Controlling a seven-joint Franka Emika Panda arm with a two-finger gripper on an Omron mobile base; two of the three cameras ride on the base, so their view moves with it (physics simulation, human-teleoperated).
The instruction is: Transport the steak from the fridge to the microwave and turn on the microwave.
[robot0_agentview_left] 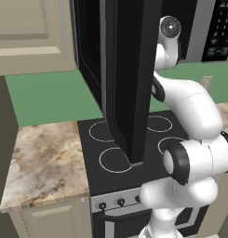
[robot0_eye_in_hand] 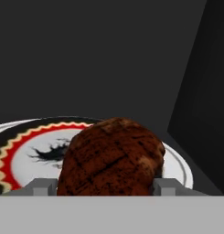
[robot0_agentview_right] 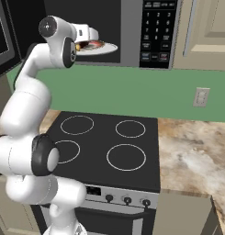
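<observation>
— Green wall (robot0_agentview_right: pixel 132 94) behind, black stove (robot0_agentview_right: pixel 109 151) with ring burners below, marble counter (robot0_agentview_right: pixel 192 151) to its right. Where's the arm working?

— Up above the stove. The microwave (robot0_agentview_right: pixel 132 32) hangs there with its door (robot0_agentview_left: pixel 129 79) swung wide open, and the arm reaches into the dark cavity.

— And the steak?

— The steak (robot0_eye_in_hand: pixel 111 157) sits on a plate (robot0_eye_in_hand: pixel 26 153) with a red and yellow zigzag rim, inside the microwave. From the right base view the plate shows just beyond the wrist, near the front of the cavity, left of the keypad (robot0_agentview_right: pixel 155 32).

— Is the gripper (robot0_eye_in_hand: pixel 104 187) clamped on it?

— The jaws stand wide, one grey fingertip (robot0_eye_in_hand: pixel 40 186) on each side of the meat, close against it. Whether they squeeze it or have let go, I cannot tell; the steak looks to rest on the plate, which would suit a release.

— Why the plate?

— Likely it gives the meat a flat seat inside, so it won't roll.

— What's left?

— By my judgement: draw the hand straight back without dragging the steak, shut the door, then press a button on the keypad.
</observation>
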